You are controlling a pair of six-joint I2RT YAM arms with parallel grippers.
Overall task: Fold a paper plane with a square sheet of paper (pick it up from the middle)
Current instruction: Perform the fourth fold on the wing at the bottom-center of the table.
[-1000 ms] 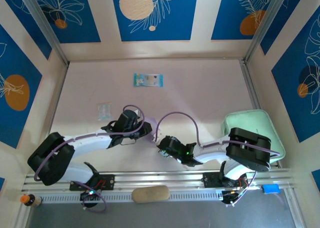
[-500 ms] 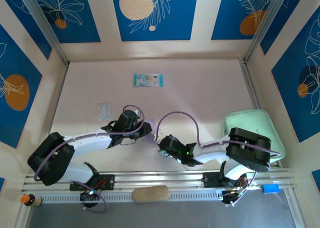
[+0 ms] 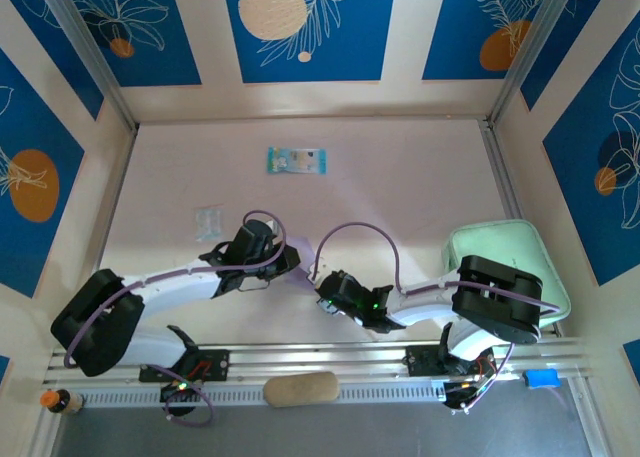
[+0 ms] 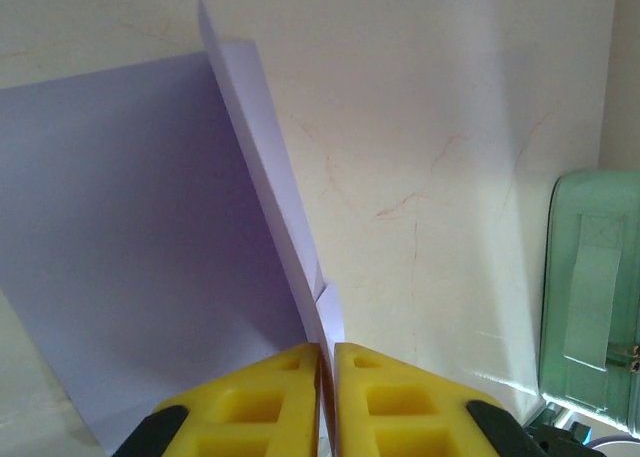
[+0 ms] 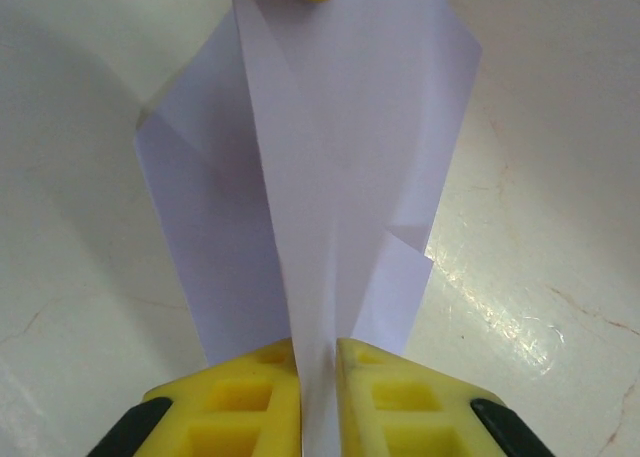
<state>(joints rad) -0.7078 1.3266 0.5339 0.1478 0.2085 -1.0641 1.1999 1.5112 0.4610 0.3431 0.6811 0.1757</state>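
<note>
The square sheet of paper (image 5: 330, 157) is pale lilac and partly folded, with a centre crease and angled flaps, so it is not a slim paper plane. It hangs between my two grippers just above the table. My right gripper (image 5: 318, 377) is shut on the centre crease at one end. At the other end, my left gripper (image 4: 327, 377) is shut on a raised folded edge of the sheet (image 4: 150, 227). From the top view the left gripper (image 3: 297, 264) and the right gripper (image 3: 322, 295) sit close together near the table's front middle, with a strip of paper (image 3: 305, 249) showing beside them.
A mint-green tray (image 3: 500, 247) stands at the right, close to the right arm, and its rim (image 4: 590, 277) shows in the left wrist view. A blue-green packet (image 3: 296, 160) lies far back. A small clear packet (image 3: 208, 220) lies left. A tan pad (image 3: 300, 387) rests on the front rail.
Both grippers have closed further on the paper. The right gripper has stayed in place; the left arm has shifted a little.
</note>
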